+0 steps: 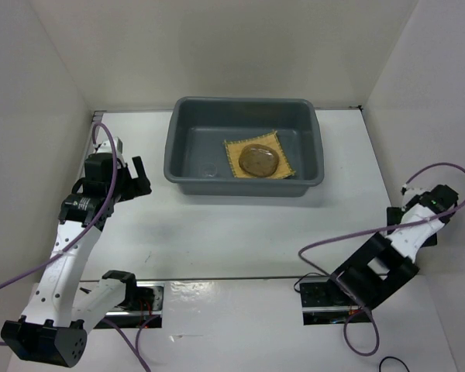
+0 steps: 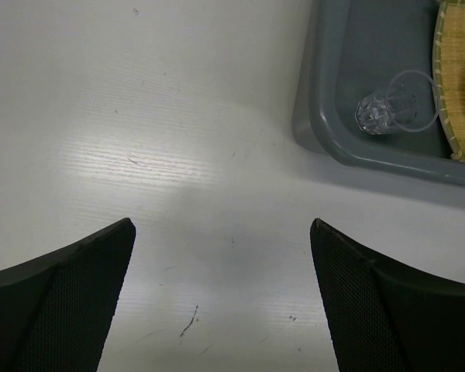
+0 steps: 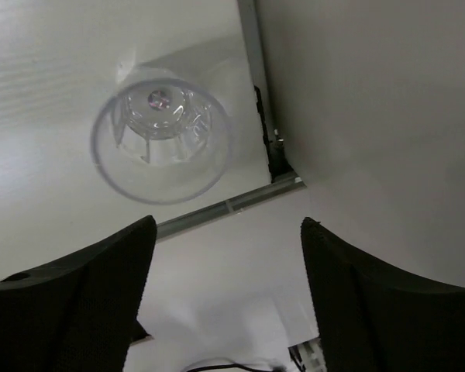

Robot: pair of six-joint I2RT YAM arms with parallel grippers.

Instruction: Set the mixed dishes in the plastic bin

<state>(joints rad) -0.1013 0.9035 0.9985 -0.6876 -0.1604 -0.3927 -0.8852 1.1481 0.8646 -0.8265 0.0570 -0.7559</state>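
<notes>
The dark grey plastic bin [image 1: 187,132] stands at the back middle of the table. Inside it the yellow-tan woven mat [image 1: 279,166] lies flat with the brownish plate [image 1: 259,160] on top. A small clear cup [image 1: 210,170] rests in the bin's front left corner; it also shows in the left wrist view [image 2: 384,112], beside the mat's edge [image 2: 457,93]. My left gripper [image 1: 145,178] is open and empty over bare table left of the bin [image 2: 310,116]. My right gripper [image 1: 418,194] is open and empty near the right wall. Another clear cup [image 3: 161,139] stands on the table ahead of it.
White walls close in the table on the left, back and right. A metal seam strip [image 3: 225,208] runs along the wall foot near the right gripper. Purple cables loop from both arms.
</notes>
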